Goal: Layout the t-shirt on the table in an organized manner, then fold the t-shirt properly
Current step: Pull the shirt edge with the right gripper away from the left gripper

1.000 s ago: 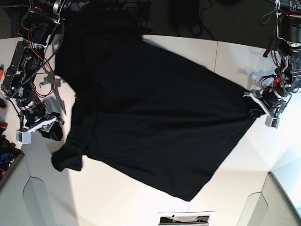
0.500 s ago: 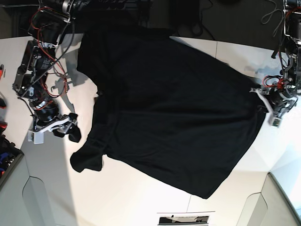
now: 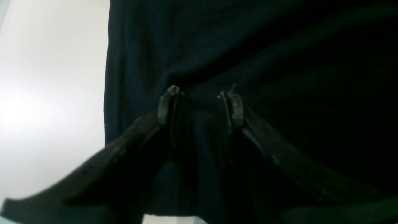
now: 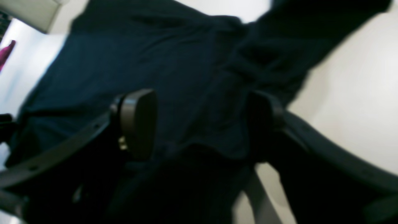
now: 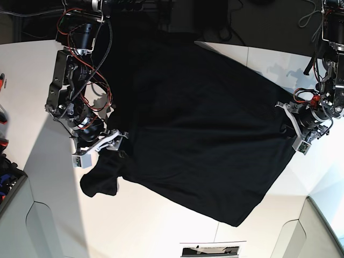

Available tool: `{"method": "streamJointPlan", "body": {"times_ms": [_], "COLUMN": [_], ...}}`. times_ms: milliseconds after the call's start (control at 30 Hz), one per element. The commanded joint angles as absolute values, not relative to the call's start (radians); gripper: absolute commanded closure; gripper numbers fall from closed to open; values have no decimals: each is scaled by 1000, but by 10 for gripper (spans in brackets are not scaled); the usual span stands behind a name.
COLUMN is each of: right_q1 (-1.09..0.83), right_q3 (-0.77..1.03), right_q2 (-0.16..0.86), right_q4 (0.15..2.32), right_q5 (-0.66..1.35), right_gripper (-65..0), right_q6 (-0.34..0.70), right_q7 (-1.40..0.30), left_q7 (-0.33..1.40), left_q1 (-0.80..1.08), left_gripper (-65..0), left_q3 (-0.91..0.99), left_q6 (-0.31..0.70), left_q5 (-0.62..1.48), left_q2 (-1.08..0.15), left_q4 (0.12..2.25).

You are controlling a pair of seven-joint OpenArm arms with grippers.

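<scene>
T-shirt (plain black side up) lies spread on the tabletop; left gripper hovers above its edge, right gripper spread apart over cloth.

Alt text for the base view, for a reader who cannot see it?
A black t-shirt lies spread across a white table. The left hand hovers above one edge; the right hand reaches the opposite edge, jaws apart.
</scene>
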State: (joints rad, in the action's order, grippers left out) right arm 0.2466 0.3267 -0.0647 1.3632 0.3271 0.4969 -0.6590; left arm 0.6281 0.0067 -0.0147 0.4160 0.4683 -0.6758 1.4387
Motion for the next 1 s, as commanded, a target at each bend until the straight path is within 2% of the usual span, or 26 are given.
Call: {"method": "streamJointPlan", "body": {"times_ms": [0,433,700,733,767,900,933,967], "right_q1": [268,262,223,223,224,224,224,224], "right_q3": [325,363,360,360,360,360,360,360], "right_q2": [-66,-47,-47,-47,-47,-47,-47,-46], "right_q4": [1382,1382,1376,1371,1367,1361,1361,1361], "right_q5": [329,269,307,306,307,306,306,306], "right_gripper": [-436,-436,-433,-413,-365,-41,0,0], "right_q6": [493,418,423,422,422,423,424,432], "right_q7": [-637,-636,-625,-624,-622,-595,-591,-590], "left_q7": [609,613,614,614,614,614,614,614], "left_q1": [-4,7,9,9,9,9,9,9], "left_gripper": [-237,-237,-237,-237,-237,-237,-237,-237], "left_q3": [-6,-6,-6,-6,-6,-6,-6,-6], "left_q6": [416,442,442,442,442,442,442,442], "left_q5": [474,470,470,469,468,461,458,455], "left_q2": [-695,-618,-604,-604,-604,-604,-604,-604], "left_q4": [1452,1451,1451,1451,1450,1449,1448,1445]}}
